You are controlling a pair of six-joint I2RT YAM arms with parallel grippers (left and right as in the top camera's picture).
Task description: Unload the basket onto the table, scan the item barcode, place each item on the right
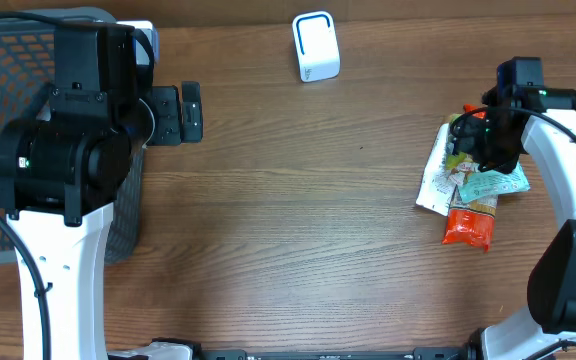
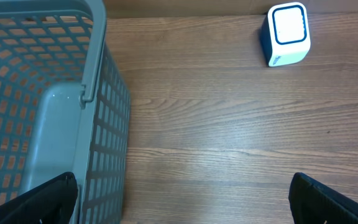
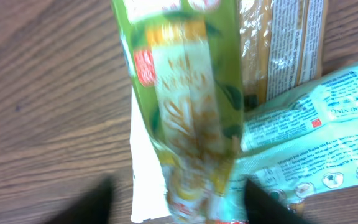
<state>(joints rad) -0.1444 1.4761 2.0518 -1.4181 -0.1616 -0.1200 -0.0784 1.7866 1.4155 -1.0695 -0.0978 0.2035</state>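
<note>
grey mesh basket (image 2: 94, 50) at left; wooden table (image 1: 298, 200)

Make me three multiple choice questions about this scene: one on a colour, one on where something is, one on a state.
1. The basket is: A grey, B red, C yellow.
2. The scanner stands: A in the basket, B on the table, at its far side, C held by an arm.
3. The left gripper has its jaws: A shut on the scanner, B shut and empty, C open and empty.

Answers:
1 A, its mesh wall and rim show grey in the left wrist view.
2 B, overhead it sits on bare wood near the far edge.
3 C, the left wrist view shows the jaws wide apart with only wood between them.
</note>
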